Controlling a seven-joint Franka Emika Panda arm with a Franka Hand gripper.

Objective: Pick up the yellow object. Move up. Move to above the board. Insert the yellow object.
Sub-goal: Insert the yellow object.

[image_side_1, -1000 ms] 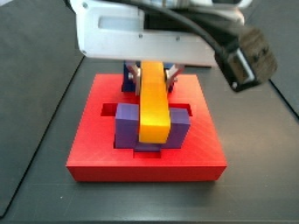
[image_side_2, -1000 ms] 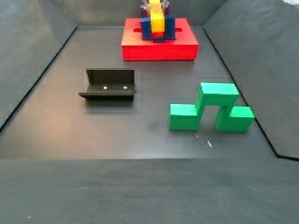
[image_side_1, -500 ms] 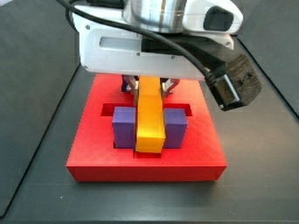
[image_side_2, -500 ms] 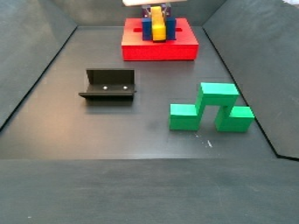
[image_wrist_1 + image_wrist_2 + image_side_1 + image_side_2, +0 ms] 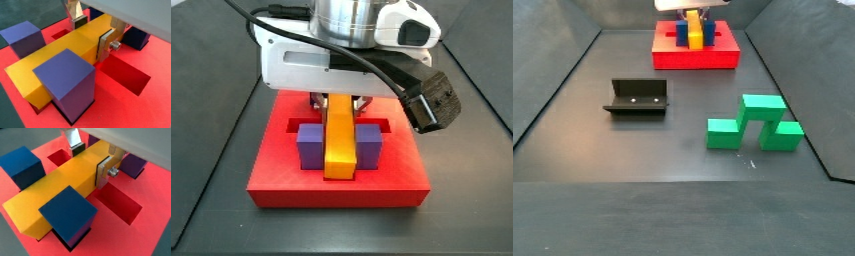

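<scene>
I am over the board (image 5: 291,185), the large red slab at the far end of the dark floor (image 5: 647,150); it fills both wrist views. The fixture (image 5: 636,98) and the green blocks (image 5: 754,123) lie well apart from it in a side view, so the room around the slab looks open. The gripper (image 5: 338,100) sits low over the board's far half, its body hiding the grasp in that side view. The yellow object (image 5: 339,140) lies about level, going down between two purple posts (image 5: 310,148) toward the slot; whether its near end touches the slot floor I cannot tell. In a wrist view the fingers (image 5: 107,44) are closed flat against the bar's long faces near its middle, holding it. Judgement: the bar looks rigid and light, with smooth faces that could slip or pivot in an end grasp; this hold near the middle resists rotation better. Posts (image 5: 69,214) stand just beside both flanks of the bar, so lateral clearance is slim; the way down looks straight with the bar about level.
</scene>
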